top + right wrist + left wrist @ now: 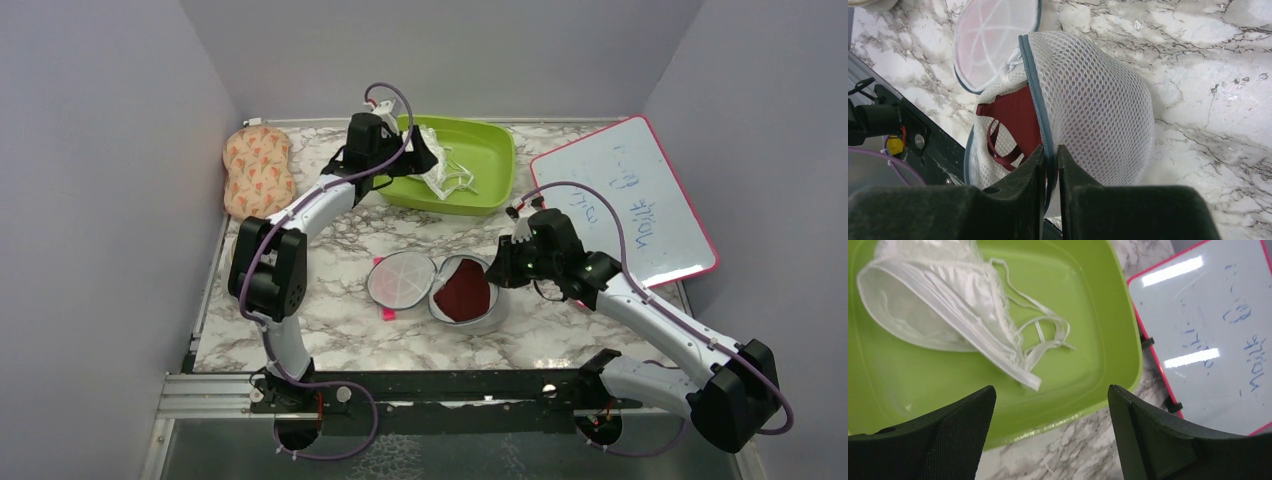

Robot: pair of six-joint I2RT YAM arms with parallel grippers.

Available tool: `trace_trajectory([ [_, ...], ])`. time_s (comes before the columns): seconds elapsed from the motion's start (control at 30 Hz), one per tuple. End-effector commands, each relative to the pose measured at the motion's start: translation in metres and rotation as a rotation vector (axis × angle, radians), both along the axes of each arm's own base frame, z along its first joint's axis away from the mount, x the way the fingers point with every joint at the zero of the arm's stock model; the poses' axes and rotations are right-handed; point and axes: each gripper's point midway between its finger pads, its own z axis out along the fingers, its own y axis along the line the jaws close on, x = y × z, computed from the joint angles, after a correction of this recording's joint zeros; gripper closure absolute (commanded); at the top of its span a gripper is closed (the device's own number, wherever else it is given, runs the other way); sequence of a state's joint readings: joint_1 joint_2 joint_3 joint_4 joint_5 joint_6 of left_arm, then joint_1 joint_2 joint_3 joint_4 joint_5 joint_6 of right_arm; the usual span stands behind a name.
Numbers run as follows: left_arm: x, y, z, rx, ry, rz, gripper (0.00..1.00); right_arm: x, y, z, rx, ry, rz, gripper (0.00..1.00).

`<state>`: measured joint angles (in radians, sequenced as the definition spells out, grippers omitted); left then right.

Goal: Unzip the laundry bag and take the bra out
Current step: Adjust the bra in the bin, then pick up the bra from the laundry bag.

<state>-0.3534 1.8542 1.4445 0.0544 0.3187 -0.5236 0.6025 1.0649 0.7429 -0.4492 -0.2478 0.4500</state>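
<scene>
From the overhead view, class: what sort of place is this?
Probably a robot test cell: plain grey wall panels enclose a marble-patterned table, with the left arm and right arm bolted at its near edge.

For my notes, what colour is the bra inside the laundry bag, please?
Dark red bra; right wrist view shows it best.

laundry bag (pixel 1098 100): white open-mesh cloth; tray (pixel 1093 375): glossy green plastic; table (pixel 1198 60): smooth marble-look.
</scene>
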Motion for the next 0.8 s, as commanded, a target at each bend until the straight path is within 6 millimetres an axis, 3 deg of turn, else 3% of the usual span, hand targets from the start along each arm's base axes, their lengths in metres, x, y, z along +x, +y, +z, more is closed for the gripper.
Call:
trace_trajectory([
  [0.0,-0.057,-0.018,0.029,0.025,-0.096,-0.137,0.23,0.006,-0.003,0.002,-0.034,-0.033,0.001,0.87],
  [0.2,-0.153,-0.051,0.009,0.044,-0.083,-0.326,0.25,0.008,-0.019,-0.007,-0.127,-0.042,-0.025,0.84],
  [0.3,-0.200,-0.066,-0.007,0.066,-0.072,-0.389,0.35,0.007,-0.018,-0.006,-0.112,-0.060,-0.020,0.81],
  [0.4,-0.233,-0.072,-0.019,0.071,-0.072,-0.406,0.39,0.011,-0.019,-0.005,-0.103,-0.078,-0.042,0.83],
  [0.53,-0.257,-0.080,-0.038,0.144,-0.079,-0.448,0.42,0.013,-0.022,-0.008,-0.120,-0.077,-0.055,0.99],
  [0.77,-0.263,-0.090,-0.054,0.263,-0.087,-0.519,0.49,0.013,-0.023,-0.004,-0.125,-0.080,-0.061,1.00],
])
